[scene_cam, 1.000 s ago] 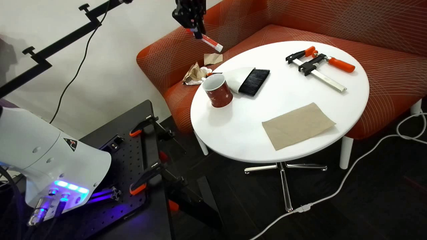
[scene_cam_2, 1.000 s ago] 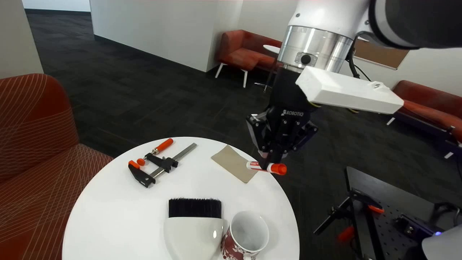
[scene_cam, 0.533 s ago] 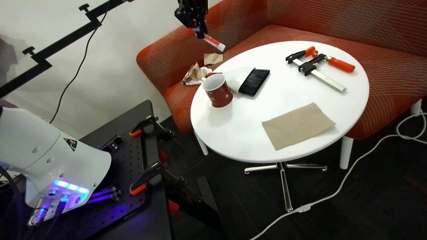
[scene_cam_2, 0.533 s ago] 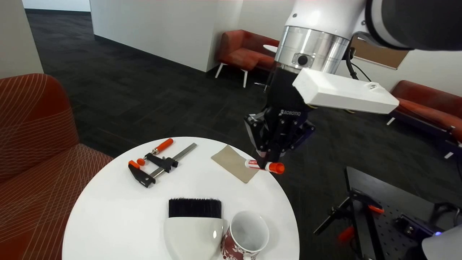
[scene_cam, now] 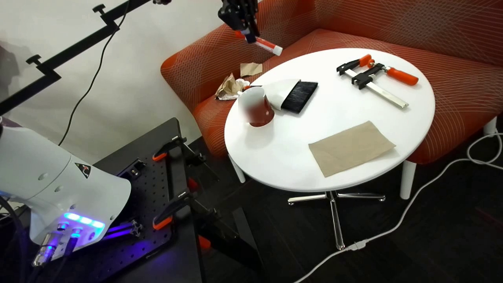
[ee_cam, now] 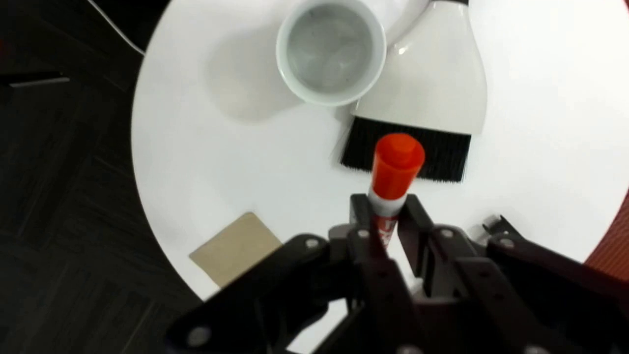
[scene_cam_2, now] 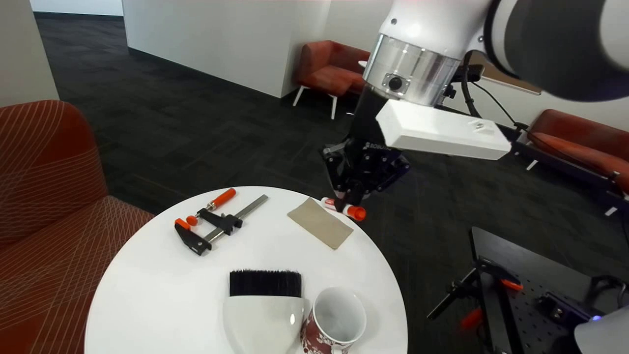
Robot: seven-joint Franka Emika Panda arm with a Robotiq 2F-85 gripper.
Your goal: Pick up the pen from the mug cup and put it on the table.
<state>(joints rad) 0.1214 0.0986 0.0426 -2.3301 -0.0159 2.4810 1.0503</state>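
Observation:
The pen, a white marker with a red cap (ee_cam: 397, 167), is held between the fingertips of my gripper (ee_cam: 384, 209). It also shows in both exterior views (scene_cam: 268, 44) (scene_cam_2: 355, 212), lying sideways across the fingers. My gripper (scene_cam: 252, 37) (scene_cam_2: 342, 202) is shut on it and holds it in the air above the table level. The mug cup (scene_cam: 264, 112) (scene_cam_2: 317, 337) stands upright on the white round table (scene_cam: 290, 157) (scene_cam_2: 162, 295). Its whitish inside shows no pen in the wrist view (ee_cam: 330, 54); part of it is blurred in an exterior view.
A white brush with black bristles (scene_cam: 299, 96) (scene_cam_2: 265, 314) (ee_cam: 422, 88) lies beside the mug. A brown paper sheet (scene_cam: 351, 148) (scene_cam_2: 319, 223) (ee_cam: 236, 248) and an orange-and-black clamp (scene_cam: 373, 78) (scene_cam_2: 221, 223) lie on the table. A rust-orange sofa (scene_cam: 452, 78) borders it.
My gripper has moved with the pen still in it. In an exterior view it shifts right and slightly up; in an exterior view it shifts left and up. The mug stays put.

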